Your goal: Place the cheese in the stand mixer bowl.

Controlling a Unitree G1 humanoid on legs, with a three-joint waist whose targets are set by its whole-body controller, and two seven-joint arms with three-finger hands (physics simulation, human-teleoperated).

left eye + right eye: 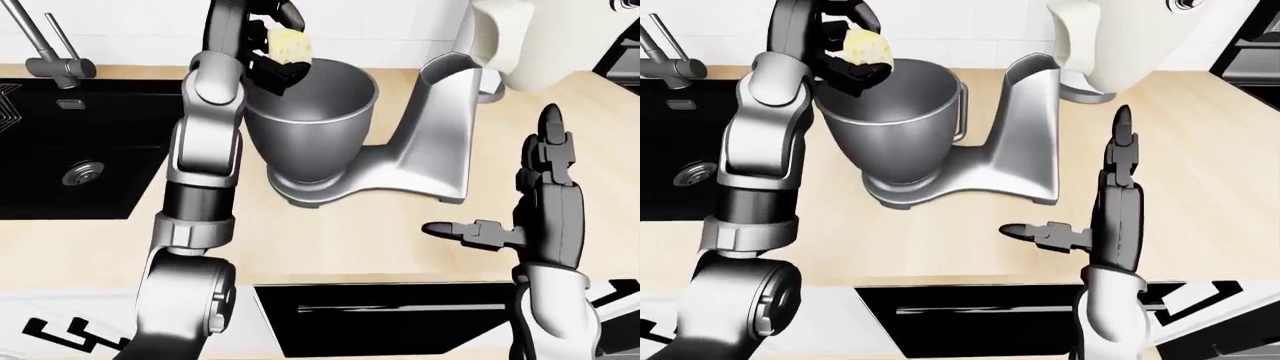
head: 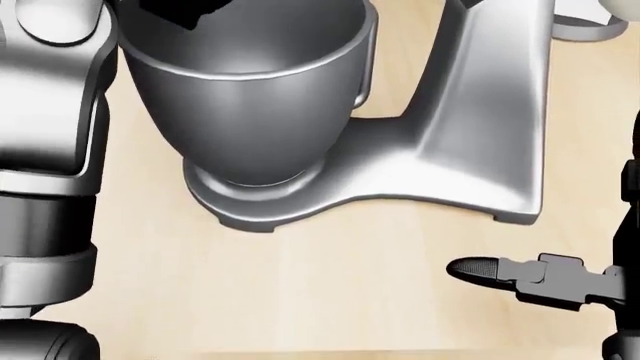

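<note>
The left robot hand (image 1: 268, 45) grasps the cheese (image 1: 288, 46) above the bowl (image 1: 312, 112). The right robot hand (image 1: 535, 214) is released over the worktop (image 1: 380, 232).

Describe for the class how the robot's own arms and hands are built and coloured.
The left arm is glossy silver-grey shells with black bands at the joints. The left hand and right hand have black, segmented fingers with ribbed fingertips. No cables or markings show.

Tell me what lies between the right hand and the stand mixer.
Only bare wooden counter, seen in the left-eye view: nothing sits between the open right hand and the stand mixer.
</note>
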